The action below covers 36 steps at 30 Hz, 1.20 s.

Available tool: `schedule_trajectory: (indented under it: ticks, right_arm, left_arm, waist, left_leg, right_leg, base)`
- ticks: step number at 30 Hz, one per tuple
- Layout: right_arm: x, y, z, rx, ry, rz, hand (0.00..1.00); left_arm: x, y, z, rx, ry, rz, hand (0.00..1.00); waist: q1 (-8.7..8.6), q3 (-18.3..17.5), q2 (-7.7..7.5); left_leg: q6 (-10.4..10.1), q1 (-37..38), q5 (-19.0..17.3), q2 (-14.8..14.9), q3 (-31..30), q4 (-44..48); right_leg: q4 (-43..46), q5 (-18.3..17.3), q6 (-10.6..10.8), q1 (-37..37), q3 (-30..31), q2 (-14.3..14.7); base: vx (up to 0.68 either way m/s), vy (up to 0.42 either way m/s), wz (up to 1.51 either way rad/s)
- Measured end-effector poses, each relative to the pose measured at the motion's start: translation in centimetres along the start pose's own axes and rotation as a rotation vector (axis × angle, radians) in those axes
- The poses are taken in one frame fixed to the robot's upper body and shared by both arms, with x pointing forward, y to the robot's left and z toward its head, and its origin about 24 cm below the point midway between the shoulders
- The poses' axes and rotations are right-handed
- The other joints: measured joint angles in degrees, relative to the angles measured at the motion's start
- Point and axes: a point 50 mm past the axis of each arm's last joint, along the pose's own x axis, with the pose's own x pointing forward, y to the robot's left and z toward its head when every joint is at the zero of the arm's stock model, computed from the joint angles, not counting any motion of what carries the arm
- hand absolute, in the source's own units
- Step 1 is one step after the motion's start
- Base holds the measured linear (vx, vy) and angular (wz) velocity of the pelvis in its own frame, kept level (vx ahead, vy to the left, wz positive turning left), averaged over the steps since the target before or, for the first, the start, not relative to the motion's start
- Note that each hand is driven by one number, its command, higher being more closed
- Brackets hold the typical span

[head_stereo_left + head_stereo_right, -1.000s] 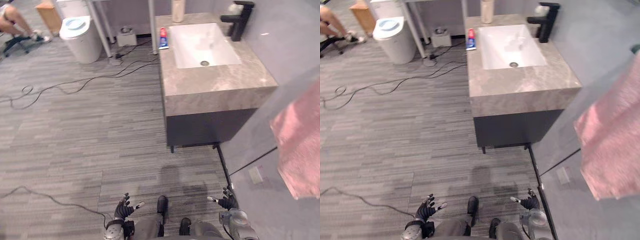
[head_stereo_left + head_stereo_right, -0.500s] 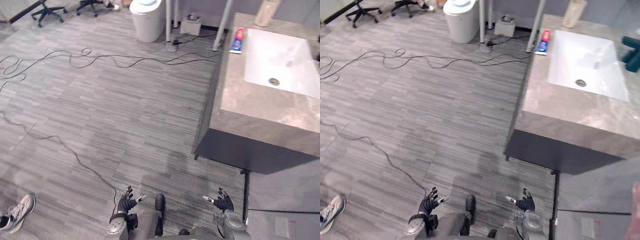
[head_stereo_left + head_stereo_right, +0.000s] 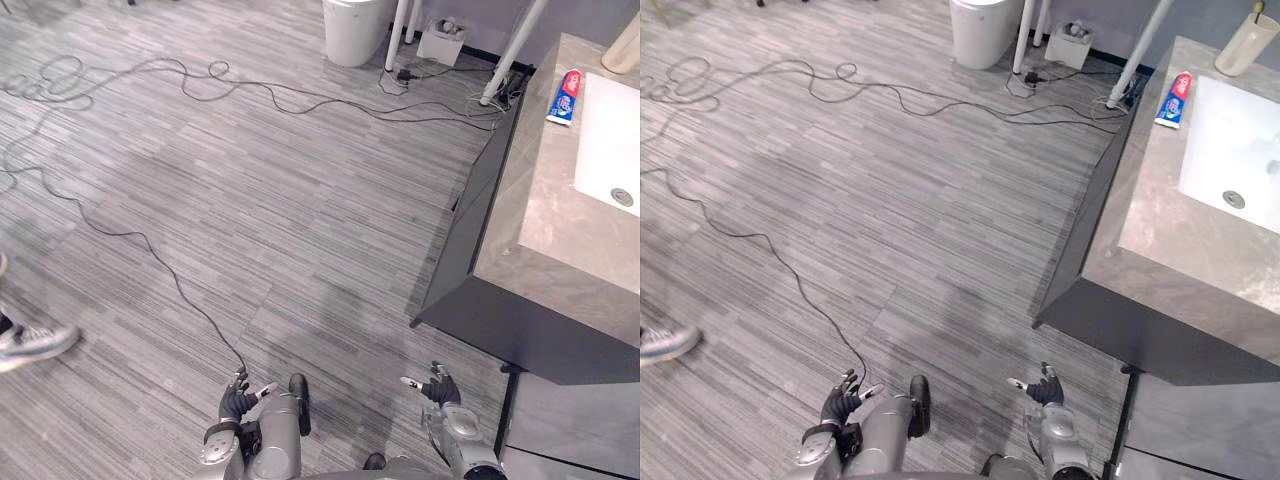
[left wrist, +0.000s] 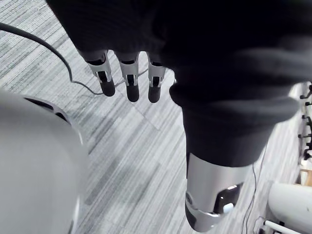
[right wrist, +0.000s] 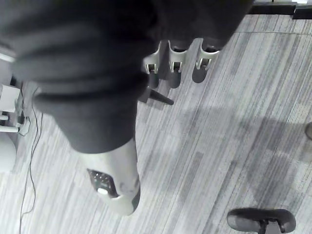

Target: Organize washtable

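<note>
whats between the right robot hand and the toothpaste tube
Left eye view: from the right robot hand, grey floor, then the washtable's dark cabinet and bare stone top lead up to the toothpaste tube.

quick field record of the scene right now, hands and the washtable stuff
left hand: open, empty, low over floor
right hand: open, empty, low over floor
washtable: ahead right, apart from both hands
toothpaste tube: lying on counter beside the sink
beige container: standing at counter's far end
white bin: on floor, far side
</note>
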Motion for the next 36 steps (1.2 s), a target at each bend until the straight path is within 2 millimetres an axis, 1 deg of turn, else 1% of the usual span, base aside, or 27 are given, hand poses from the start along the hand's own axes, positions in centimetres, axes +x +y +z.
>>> schedule_trajectory:
  ticks: [2, 4, 6, 8, 10, 12, 13, 14, 15, 16, 17, 18, 19, 20, 21, 22, 24, 25, 28, 29, 30, 31, 32, 33, 34, 35, 36]
  right_arm:
    - [-0.1, 0.4, -0.2, -0.013, 0.007, 0.028, 0.0]
    - [-0.2, 0.8, -0.2, -0.026, 0.006, 0.046, 0.0]
    - [-0.3, 0.7, -0.5, -0.023, 0.009, 0.043, 0.0]
    - [-0.3, 0.6, -0.6, -0.032, 0.01, 0.042, 0.0]
    - [-0.3, 0.6, -0.6, -0.031, 0.005, 0.041, 0.0]
    - [-0.3, 0.4, -0.6, -0.038, 0.003, 0.039, 0.0]
    - [-0.4, 0.2, -0.7, -0.041, 0.007, 0.035, 0.0]
    - [-0.4, 0.2, -0.8, -0.04, 0.009, 0.034, 0.0]
    - [-0.5, 0.0, -0.8, -0.035, 0.007, 0.03, 0.0]
    - [-0.7, -0.2, -1.4, -0.024, 0.02, 0.021, 0.0]
    - [-0.8, -0.2, -1.5, -0.023, 0.022, 0.021, 0.0]
    - [-1.0, -0.1, -1.9, -0.018, 0.031, 0.021, 0.0]
    - [-1.0, -0.4, -1.1, -0.023, -0.005, 0.017, 0.0]
    - [-1.0, -0.4, -0.6, -0.021, -0.027, 0.016, 0.0]
    - [-0.9, -0.2, 0.1, -0.017, -0.059, 0.02, 0.0]
    - [-1.0, 0.6, 0.2, -0.006, -0.064, 0.041, 0.0]
    - [-1.2, 1.4, -0.1, 0.022, -0.05, 0.054, 0.0]
    - [-1.2, 1.5, -0.2, 0.028, -0.047, 0.058, 0.0]
    - [-1.2, 1.7, 0.0, 0.05, -0.049, 0.058, 0.0]
    - [-1.1, 1.6, -0.1, 0.056, -0.046, 0.05, 0.0]
    - [-1.1, 1.2, -0.4, 0.062, -0.035, 0.036, 0.0]
    - [-1.2, 1.0, -0.8, 0.057, -0.023, 0.031, 0.0]
    - [-1.3, 0.8, -1.4, 0.05, 0.003, 0.028, 0.0]
    - [-1.6, 1.6, -1.8, 0.066, 0.014, 0.047, 0.0]
    - [-1.7, 1.9, -1.9, 0.072, 0.014, 0.051, 0.0]
    - [-1.8, 2.1, -1.9, 0.065, 0.01, 0.064, 0.0]
    - [-1.7, 2.2, -1.6, 0.056, 0.002, 0.069, 0.0]
  left_arm:
    - [-0.1, 0.3, -0.2, 0.012, 0.009, 0.004, 0.0]
    - [-0.4, 0.8, -0.8, 0.02, 0.031, 0.013, 0.0]
    - [-0.5, 0.8, -0.8, 0.017, 0.031, 0.013, 0.0]
    - [-0.3, 0.5, -0.5, 0.012, 0.022, 0.007, 0.0]
    - [-0.3, 0.2, -0.5, 0.005, 0.02, 0.003, 0.0]
    - [-0.3, 0.2, -0.5, 0.006, 0.02, 0.003, 0.0]
    - [-0.3, 0.2, -0.5, 0.005, 0.022, 0.001, 0.0]
    - [-0.3, 0.1, -0.6, 0.004, 0.023, 0.001, 0.0]
    - [-0.3, 0.1, -0.6, 0.003, 0.023, 0.0, 0.0]
    - [-0.3, -0.1, -0.6, -0.003, 0.023, -0.004, 0.0]
    - [-0.4, -0.2, -0.6, -0.005, 0.024, -0.005, 0.0]
    - [-0.5, -0.3, -0.9, -0.02, 0.03, -0.001, 0.0]
    - [-0.8, -0.7, -1.3, -0.069, 0.045, 0.012, 0.0]
    - [-1.0, -0.8, -1.5, -0.082, 0.045, 0.014, 0.0]
    - [-1.4, -0.8, -1.7, -0.093, 0.043, 0.018, 0.0]
    - [-1.4, -0.9, -1.9, -0.099, 0.053, 0.019, 0.0]
    - [-1.3, -1.1, -1.4, -0.102, 0.037, 0.012, 0.0]
    - [-1.2, -1.1, -1.2, -0.099, 0.027, 0.01, 0.0]
    - [-0.7, -1.3, -0.3, -0.101, -0.001, 0.003, 0.0]
    - [-0.7, -1.3, -0.1, -0.1, -0.009, 0.003, 0.0]
    - [-0.7, -1.2, 0.0, -0.107, -0.015, 0.009, 0.0]
    - [-0.7, -1.3, -0.1, -0.112, -0.012, 0.01, 0.0]
    - [-0.8, -1.0, -0.4, -0.106, -0.005, 0.017, 0.0]
    - [-0.7, -0.5, -0.2, -0.093, -0.012, 0.027, 0.0]
    - [-0.7, -0.4, -0.1, -0.094, -0.018, 0.029, 0.0]
    - [-0.7, -0.4, -0.1, -0.1, -0.019, 0.034, 0.0]
    - [-0.8, -0.4, -0.2, -0.1, -0.017, 0.032, 0.0]
  waist:
    - [-0.48, -0.07, 0.04]
    - [-1.16, -0.14, -0.07]
    - [-1.3, 0.2, 0.79]
    - [-1.71, 0.55, 1.04]
    - [-2.4, 0.8, 1.27]
    - [-3.03, 1.16, 1.97]
    - [-3.34, 0.8, 0.85]
    - [-3.91, 1.01, 1.23]
    - [-4.55, 0.62, 0.75]
    - [-4.79, 0.75, 1.7]
    - [-4.69, 0.71, 1.63]
    - [-4.91, 0.34, 1.05]
    - [-5.13, 0.51, 3.95]
    - [-4.77, 0.36, 4.54]
    - [-3.76, 0.41, 5.28]
    - [-3.45, 0.53, 5.18]
    - [-2.26, 0.79, 4.62]
    - [-1.98, 0.81, 4.44]
    - [-1.0, 1.07, 3.33]
    - [-1.16, 1.24, 3.27]
    - [-0.99, 1.35, 2.96]
    - [-0.95, 1.23, 3.3]
    - [-0.78, 1.0, 2.25]
    - [-1.13, 0.36, 0.95]
    - [-0.96, -0.03, 0.33]
    - [-0.99, -0.43, -0.35]
    - [-0.89, -0.28, -0.13]
  left_leg:
    - [1.1, 1.82, -1.48, -0.79, -0.09, -0.22]
    - [1.9, 4.75, -2.32, -2.08, -0.76, -1.82]
    - [2.77, 9.5, -3.0, -3.41, -1.39, -4.81]
    - [2.73, 12.76, -2.99, -4.3, -1.82, -6.92]
    - [2.97, 15.77, -3.06, -5.63, -2.49, -9.73]
    - [3.18, 19.79, -2.93, -6.97, -3.45, -13.34]
    - [3.07, 22.22, -3.02, -8.59, -4.87, -15.63]
    - [2.63, 23.29, -3.28, -9.13, -5.71, -16.43]
    - [0.55, 25.58, -4.46, -9.38, -7.37, -17.17]
    - [-1.09, 26.16, -5.36, -9.32, -7.94, -14.82]
    - [-1.38, 26.0, -5.52, -9.31, -7.97, -13.55]
    - [-3.68, 24.27, -6.82, -9.67, -6.34, -5.09]
    - [-5.41, 19.62, -5.94, -6.67, -4.77, 9.31]
    - [-7.16, 16.97, -3.42, -4.39, -3.44, 16.23]
    - [-5.77, 12.56, -4.18, 0.7, -0.84, 27.75]
    - [-5.31, 9.91, -4.8, 4.45, -0.69, 33.59]
    - [-5.29, 6.17, -4.84, 7.61, -2.98, 34.65]
    - [-5.31, 4.53, -4.85, 8.14, -4.06, 33.5]
    - [-6.84, -1.88, -5.33, 8.51, -8.62, 18.85]
    - [-8.38, -3.52, -4.34, 7.52, -11.73, 11.5]
    - [-11.18, -3.47, -1.85, 6.15, -16.05, 2.18]
    - [-12.55, -2.68, 1.88, 5.71, -18.08, -1.52]
    - [-10.3, -0.84, 7.45, 4.71, -16.96, -1.48]
    - [-9.66, -0.6, 4.74, 4.05, -14.07, -0.03]
    - [-8.53, -0.4, 3.89, 4.11, -12.91, 1.32]
    - [-6.58, 0.58, 0.83, 4.41, -10.48, 4.31]
    - [-5.19, 2.74, -1.92, 4.8, -7.4, 5.58]
  right_leg:
    - [10.93, 2.16, -4.6, -5.44, 2.9, -1.39]
    - [16.74, 1.21, -3.68, -8.94, 4.65, -0.43]
    - [19.63, -2.71, -2.53, -13.85, 4.93, 3.22]
    - [15.0, -3.94, -1.18, -16.96, 0.75, 5.23]
    - [6.93, -3.34, -1.07, -20.27, -3.07, 6.86]
    - [-7.9, 1.51, -1.68, -21.42, -5.65, 10.73]
    - [-12.17, 4.53, -3.4, -22.42, -5.27, 12.09]
    - [-12.17, 5.19, -4.52, -22.73, -5.12, 12.47]
    - [-10.84, 6.1, -6.75, -22.46, -5.81, 13.63]
    - [-10.16, 6.97, -9.79, -21.26, -8.28, 15.08]
    - [-10.29, 7.11, -10.47, -20.7, -9.11, 15.38]
    - [-12.71, 7.89, -14.58, -16.75, -11.46, 17.23]
    - [-15.56, 7.68, -17.02, -13.11, -10.66, 19.57]
    - [-16.78, 7.41, -16.38, -11.77, -9.17, 20.43]
    - [-17.2, 6.23, -15.79, -9.34, -6.72, 21.77]
    - [-17.55, 5.02, -15.16, -6.17, -4.82, 22.13]
    - [-19.56, 3.71, -13.45, -1.46, -0.7, 21.94]
    - [-20.5, 3.51, -13.01, -0.15, 0.57, 21.71]
    - [-21.59, 2.45, -9.37, 3.18, 6.73, 19.27]
    - [-21.13, 1.05, -7.32, 4.14, 8.99, 17.94]
    - [-19.99, -0.97, -5.05, 4.88, 11.83, 16.45]
    - [-19.15, -1.99, -3.64, 5.0, 13.31, 16.03]
    - [-17.42, -3.71, -1.67, 5.48, 16.65, 14.64]
    - [-16.47, -3.71, -1.78, 4.96, 18.66, 12.8]
    - [-15.39, -3.31, -1.61, 4.55, 19.51, 12.37]
    - [-12.96, -2.66, -0.84, 4.09, 20.58, 11.43]
    - [-8.2, -2.21, 0.07, 2.79, 21.67, 10.3]
  base:
    - [0.22, 0.243, 0.09]
    - [0.25, 0.228, 0.12]
    - [0.31, 0.238, 0.14]
    - [0.26, 0.156, 0.31]
    - [0.31, 0.155, 0.27]
    - [0.39, 0.162, 0.33]
    - [0.48, 0.151, 0.44]
    - [0.45, 0.101, 0.76]
    - [0.66, 0.091, 0.85]
    - [0.49, 0.055, 0.77]
    - [0.61, 0.046, 0.65]
    - [0.46, 0.025, 0.4]
    - [0.57, 0.079, 0.21]
    - [0.57, 0.137, -0.45]
    - [0.57, 0.153, -0.82]
    - [0.66, 0.145, -0.84]
    - [0.49, 0.121, -0.76]
    - [0.43, 0.184, -0.99]
    - [0.45, 0.289, -1.0]
    - [0.45, 0.369, -0.95]
    - [0.45, 0.384, -1.03]
    - [0.44, 0.397, -1.16]
    - [0.55, 0.477, -0.93]
    - [0.46, 0.398, -0.87]
    - [0.47, 0.382, -0.83]
    - [0.39, 0.354, -1.07]
    - [0.44, 0.414, -1.14]
